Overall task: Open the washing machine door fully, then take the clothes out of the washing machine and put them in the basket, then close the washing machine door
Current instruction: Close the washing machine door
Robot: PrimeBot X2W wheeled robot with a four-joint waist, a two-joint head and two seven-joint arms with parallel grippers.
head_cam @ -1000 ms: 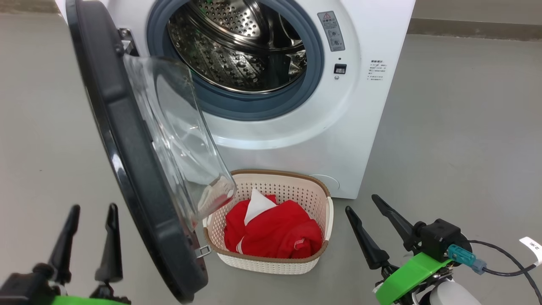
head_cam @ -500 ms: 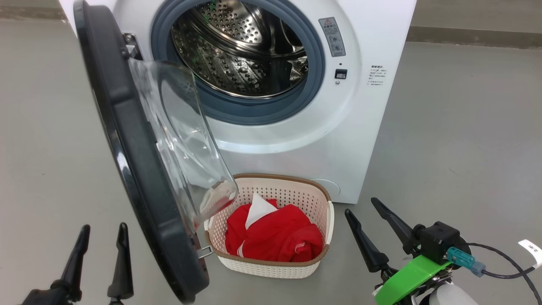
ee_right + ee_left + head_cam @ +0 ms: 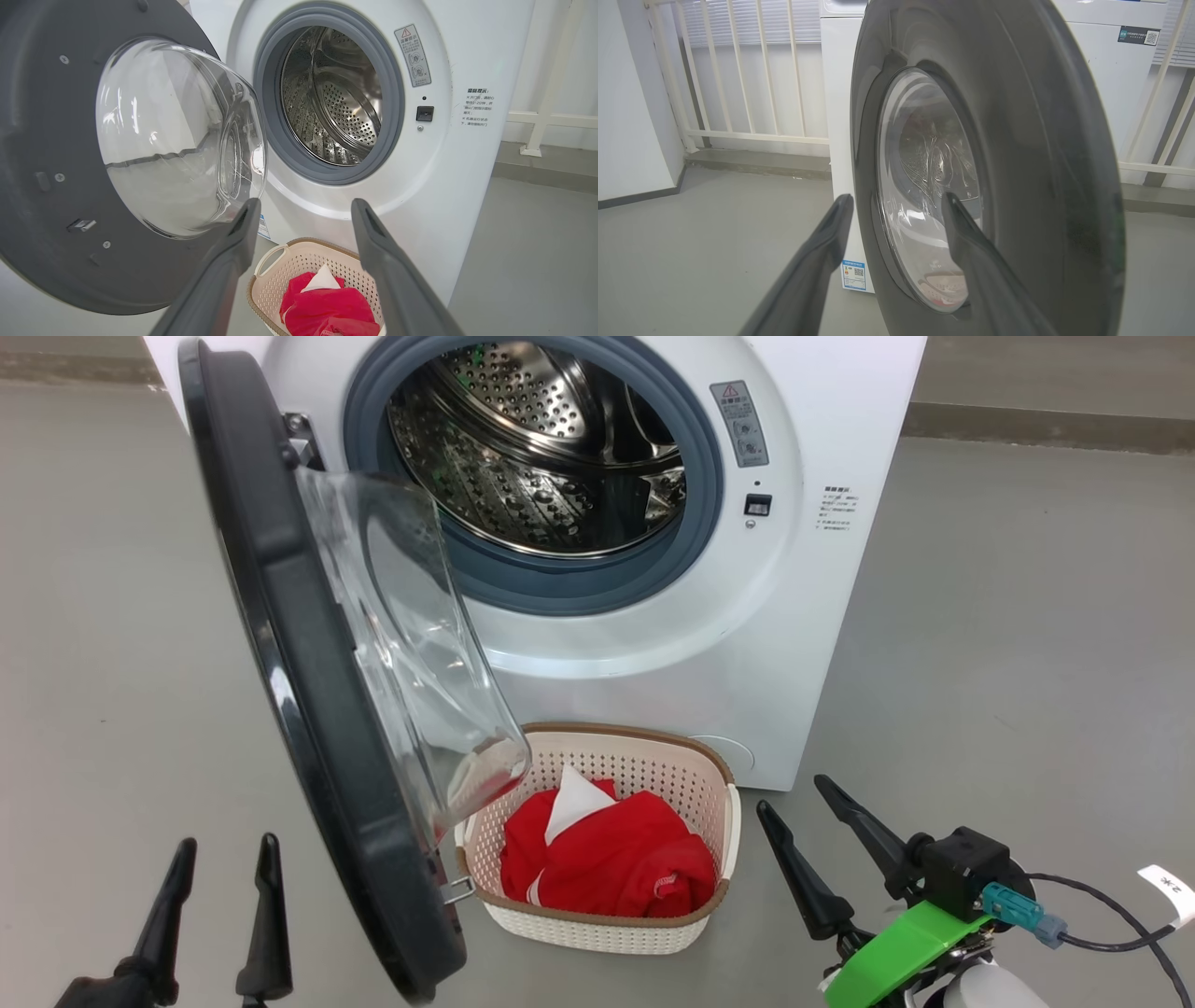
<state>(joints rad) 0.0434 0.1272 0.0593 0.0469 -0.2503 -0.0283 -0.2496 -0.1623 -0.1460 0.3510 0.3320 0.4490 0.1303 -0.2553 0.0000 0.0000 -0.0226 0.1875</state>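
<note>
Unblocked drum (image 3: 551, 467) mouth
The washing machine door (image 3: 289, 653) overhangs the left rim of the basket (image 3: 653, 739), seemingly without touching; open floor (image 3: 1008, 663) lies to their right

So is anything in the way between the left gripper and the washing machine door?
No, nothing I can see. The open left gripper points at the washing machine door, at its black outer side, with just a bare gap between them.

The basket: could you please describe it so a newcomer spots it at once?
Find the white washing machine, door swung open. On the floor at its foot sits the basket. It alone is cream, perforated, brown-rimmed, holding red clothes.
</note>
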